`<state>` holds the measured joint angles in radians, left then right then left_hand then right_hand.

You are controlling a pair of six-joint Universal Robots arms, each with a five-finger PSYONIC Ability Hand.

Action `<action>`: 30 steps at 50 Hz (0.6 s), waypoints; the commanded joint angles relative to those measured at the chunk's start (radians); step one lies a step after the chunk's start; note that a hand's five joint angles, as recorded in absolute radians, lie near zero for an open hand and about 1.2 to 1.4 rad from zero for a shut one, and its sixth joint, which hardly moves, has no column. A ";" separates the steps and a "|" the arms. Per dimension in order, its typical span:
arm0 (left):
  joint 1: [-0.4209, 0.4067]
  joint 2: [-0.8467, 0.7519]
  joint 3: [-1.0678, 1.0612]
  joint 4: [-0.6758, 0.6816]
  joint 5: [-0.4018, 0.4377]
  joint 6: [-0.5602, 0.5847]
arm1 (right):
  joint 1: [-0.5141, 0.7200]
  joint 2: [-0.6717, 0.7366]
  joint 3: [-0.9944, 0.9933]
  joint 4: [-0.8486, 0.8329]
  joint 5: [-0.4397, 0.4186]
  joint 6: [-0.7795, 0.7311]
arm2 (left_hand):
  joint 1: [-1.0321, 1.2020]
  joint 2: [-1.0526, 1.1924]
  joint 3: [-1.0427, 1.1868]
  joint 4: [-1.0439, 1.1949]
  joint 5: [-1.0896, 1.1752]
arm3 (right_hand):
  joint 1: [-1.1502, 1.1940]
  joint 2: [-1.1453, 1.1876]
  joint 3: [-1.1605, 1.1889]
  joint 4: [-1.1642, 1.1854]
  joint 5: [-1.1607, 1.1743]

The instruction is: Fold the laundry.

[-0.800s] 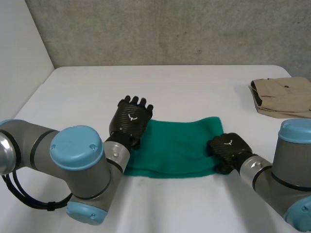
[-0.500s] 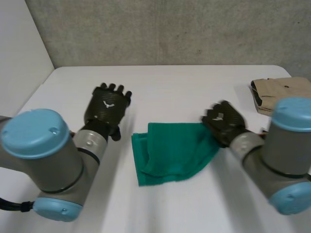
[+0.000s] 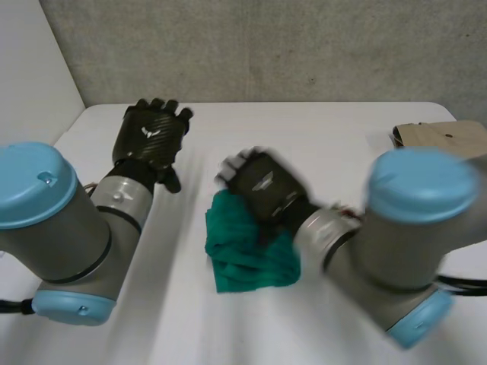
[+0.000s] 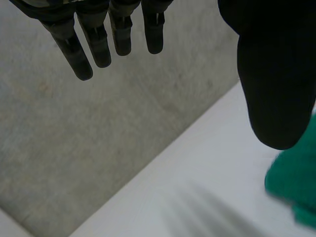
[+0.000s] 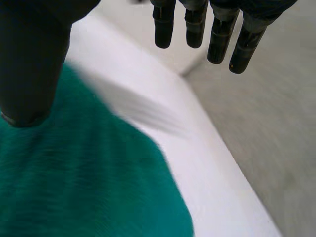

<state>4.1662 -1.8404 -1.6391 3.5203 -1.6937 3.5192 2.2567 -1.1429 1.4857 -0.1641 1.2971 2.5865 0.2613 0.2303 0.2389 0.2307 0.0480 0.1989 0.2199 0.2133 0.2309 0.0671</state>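
Observation:
A green cloth (image 3: 247, 255) lies bunched and doubled over on the white table (image 3: 319, 137), near its middle. My right hand (image 3: 262, 182) hovers over the cloth's far edge with its fingers (image 5: 197, 24) straight and spread from the thumb (image 5: 29, 64); the green cloth (image 5: 74, 177) lies under its palm, and nothing is held. My left hand (image 3: 152, 135) is raised to the left of the cloth, apart from it, fingers (image 4: 113, 29) straight and empty. A corner of the cloth (image 4: 296, 187) shows past the left thumb (image 4: 276, 74).
A folded beige garment (image 3: 437, 135) lies at the table's far right edge. A grey wall (image 3: 251, 46) stands behind the table. Bare table (image 3: 190, 334) lies in front of the cloth and to its left.
My right hand swept left across the cloth, bringing its right side over so the cloth is now bunched. My left hand drew back to the left and away from the cloth.

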 commanded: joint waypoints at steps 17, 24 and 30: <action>-0.170 -0.356 0.314 -0.262 -0.055 -0.180 | -0.218 0.190 -0.148 0.247 -0.001 0.558 | -0.021 0.010 0.001 0.009 0.017 | -0.024 -0.045 -0.039 -0.056 -0.067; -0.143 -0.359 0.259 -0.319 -0.118 -0.180 | -0.183 0.259 -0.211 0.264 0.010 0.528 | -0.018 0.013 0.004 0.012 0.020 | -0.024 -0.045 -0.039 -0.056 -0.067; -0.165 -0.352 0.182 -0.342 -0.110 -0.190 | -0.155 0.279 -0.231 0.314 0.018 0.410 | -0.018 0.013 0.004 0.012 0.020 | -0.024 -0.045 -0.039 -0.056 -0.067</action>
<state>4.0215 -2.2049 -1.3735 3.2087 -1.8057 3.3407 2.0657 -0.8850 1.2807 0.1014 1.3071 3.1146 0.2623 0.2303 0.2389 0.2309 0.0493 0.1989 0.2199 0.2133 0.2309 0.0671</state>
